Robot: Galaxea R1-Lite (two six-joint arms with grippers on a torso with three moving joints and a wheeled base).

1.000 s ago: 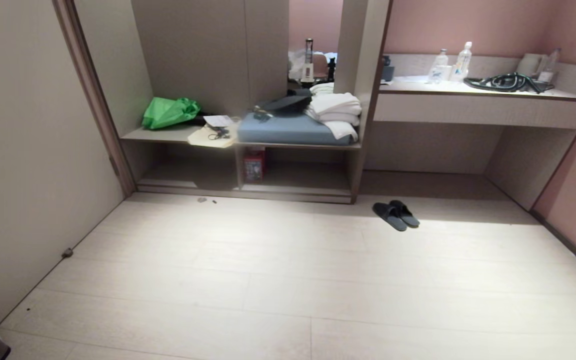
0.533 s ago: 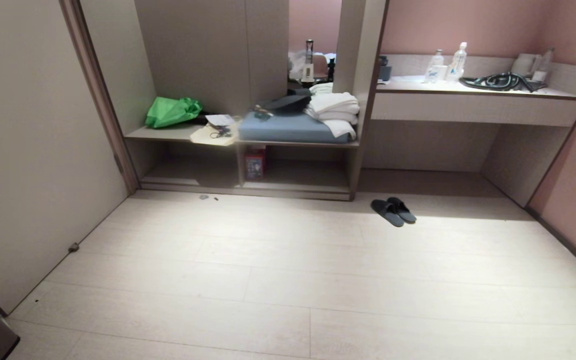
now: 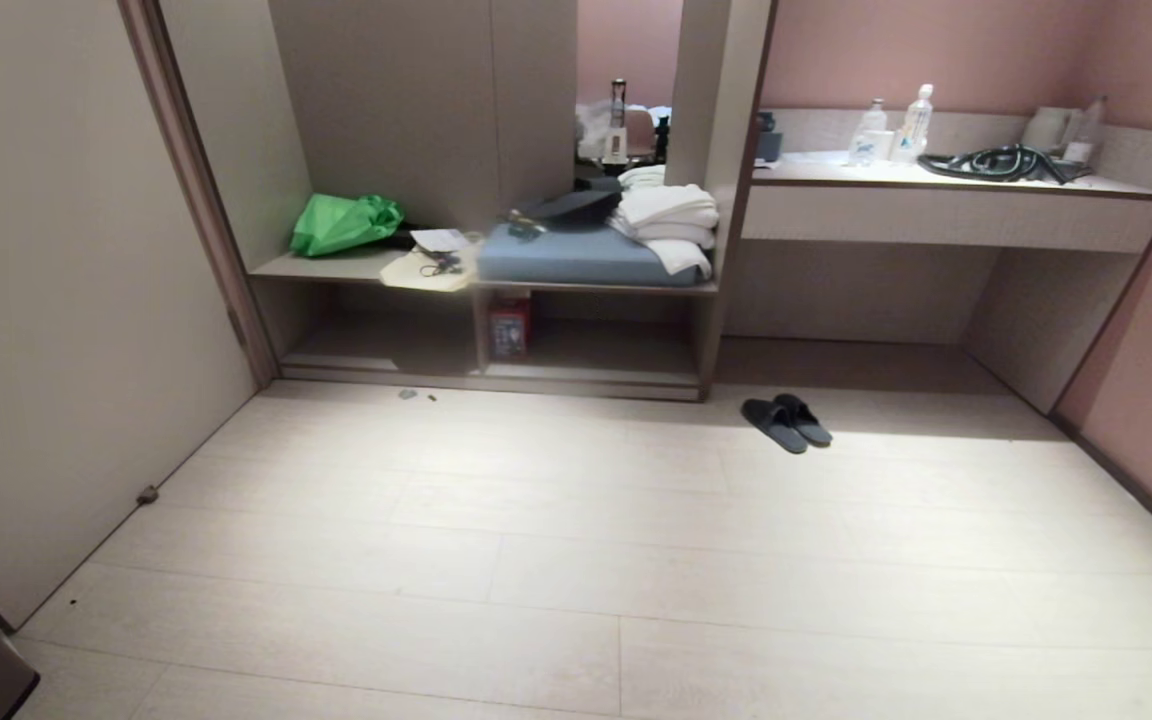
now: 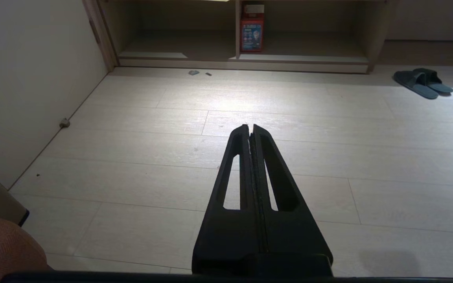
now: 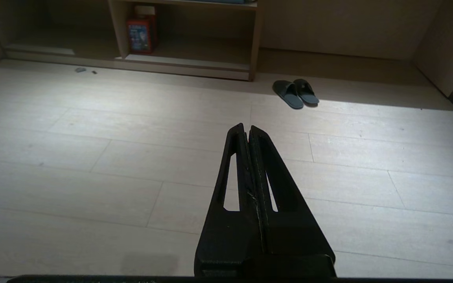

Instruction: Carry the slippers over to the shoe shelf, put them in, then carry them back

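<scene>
**Slippers on Floor Right of Shoe Shelf, Both Grippers Closed and Empty**

Where the pale plank floor (image 3: 576, 560) meets the built-in unit: slippers (image 3: 787, 422), 1 pair, dark grey, open-toe, lying flat side by side and touching, toes angled toward the unit. Placed just right of the unit's end panel, at the edge of the shadow under the long counter (image 3: 946, 215); outside the shoe shelf (image 3: 591, 375).

Shoe shelf — low cubby at floor level, 2 bays split by 1 vertical divider, pale base board. Red box (image 3: 508, 327) upright in the right bay, against the divider. Left bay in shadow, empty.

Bench shelf above the cubby, left to right: green bag (image 3: 344, 222), crumpled; cream flat bag (image 3: 428, 270) with papers and a dark cord on it; blue cushion (image 3: 576, 257); black brimmed hat (image 3: 571, 206) resting on the cushion; folded white towels (image 3: 668, 222), stacked at the right end.

Counter to the right: 2 clear bottles (image 3: 894, 125), coiled dark hose (image 3: 1001, 162).

Small debris (image 3: 414, 395) on the floor, just before the left bay.

Left gripper (image 4: 250, 127) — above bare floor, fingers pressed together, nothing between them. Slippers well apart from it, toward the far right.

Right gripper (image 5: 247, 129) — above bare floor, fingers pressed together, nothing held. Slippers ahead and slightly right, well apart.

Neither arm visible from the head camera.
</scene>
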